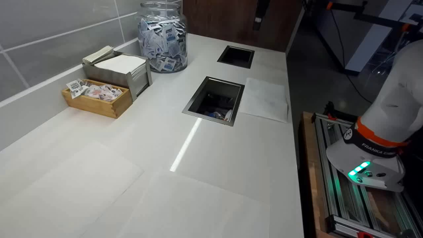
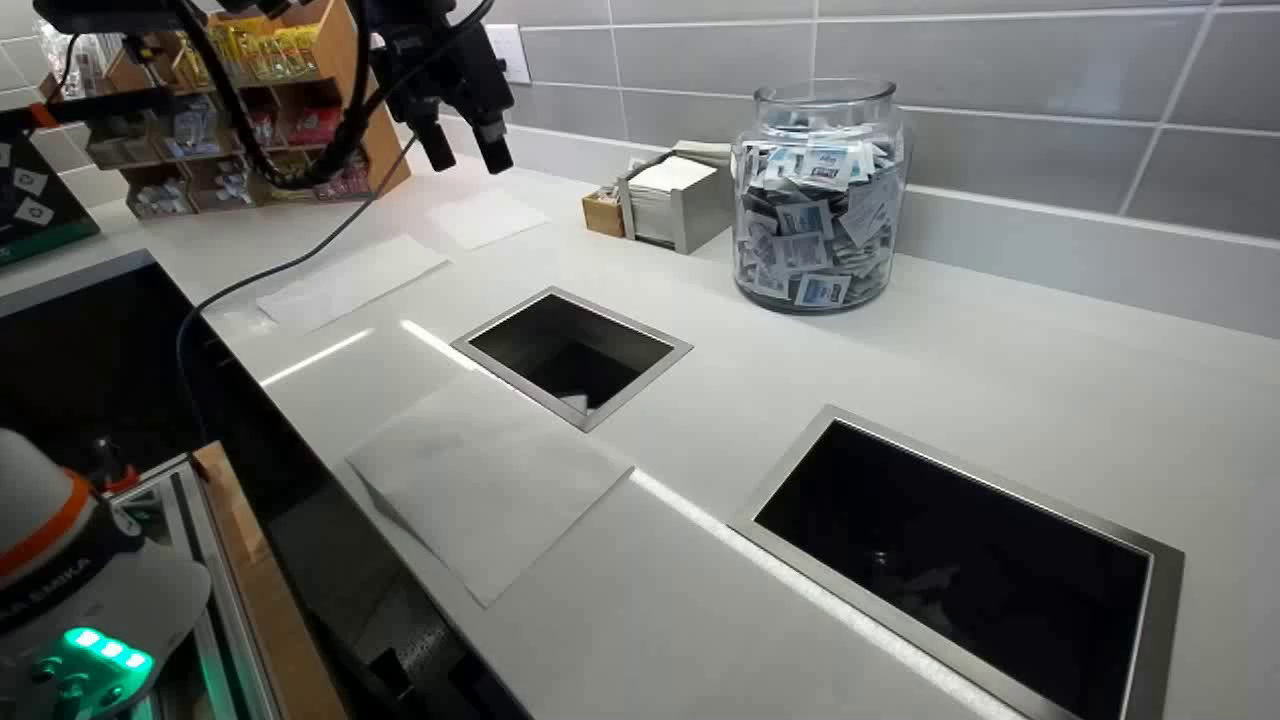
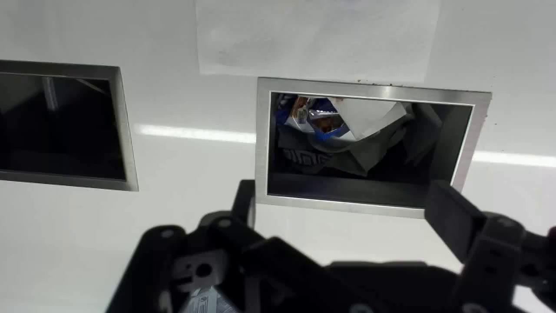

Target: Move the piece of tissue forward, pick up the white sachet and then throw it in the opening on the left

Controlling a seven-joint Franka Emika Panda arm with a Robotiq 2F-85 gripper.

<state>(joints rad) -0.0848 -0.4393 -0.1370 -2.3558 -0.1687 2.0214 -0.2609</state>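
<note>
The gripper (image 2: 469, 158) was suspended above the counter (image 1: 211, 145), its fingers (image 3: 451, 213) directed downward and spread to a wide gap. No object was held between them. In the wrist view, the waste opening (image 3: 339, 205), a rectangular cut-out with a metal frame, appeared beyond the fingertips. It contained white paper (image 3: 369, 115) and a blue wrapper (image 3: 323, 114). A second opening (image 3: 123, 130) of similar construction was located next to it, with counter surface between the frames.

A piece of tissue (image 1: 263, 99) lay flat just beside the waste opening, close to the counter's front edge; contact with the frame could not be confirmed. A second sheet (image 2: 350, 280) and a third sheet (image 2: 488, 217) lay farther along the counter, near each other. Which of the three was the task's tissue could not be determined. The white sachet could not be identified in these views.

A metal napkin holder (image 1: 109, 74) was positioned between a wooden tray (image 1: 91, 105) of small packets (image 1: 102, 92) and a glass jar (image 2: 822, 93) filled with printed packets (image 2: 800, 225). The robot arm's base (image 1: 386, 168) stood beside the counter, its green indicator lights (image 1: 359, 168) lit.
</note>
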